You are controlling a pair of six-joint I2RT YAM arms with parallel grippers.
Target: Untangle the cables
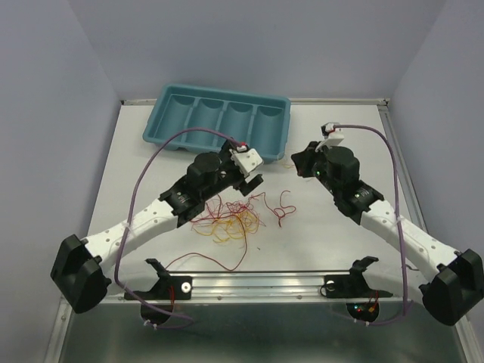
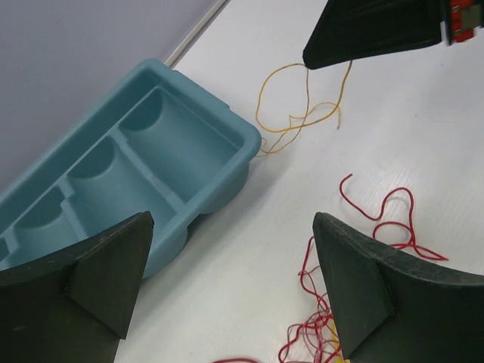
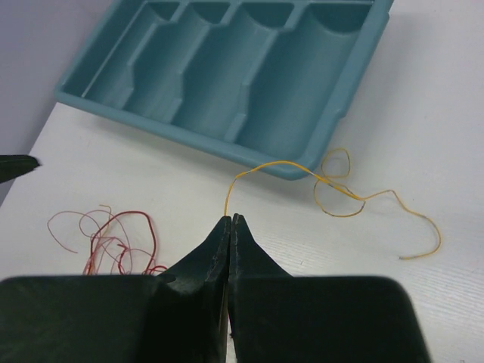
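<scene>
A tangle of thin red, dark red, orange and yellow cables (image 1: 227,219) lies on the white table in the middle. One red cable (image 1: 283,210) lies loose just right of it. My left gripper (image 1: 251,178) hovers open and empty between the tangle and the teal tray; its wrist view shows bare table between the jaws (image 2: 232,221) and red cables (image 2: 386,219) at the right finger. My right gripper (image 3: 230,219) is shut on a yellow cable (image 3: 333,181), which curls away along the tray's corner. That cable also shows in the left wrist view (image 2: 299,113).
A teal tray (image 1: 219,121) with several empty compartments stands at the back of the table, close to both grippers. A metal rail (image 1: 257,283) runs along the near edge. Thick purple arm cables (image 1: 147,174) arch above both arms. Walls enclose the table.
</scene>
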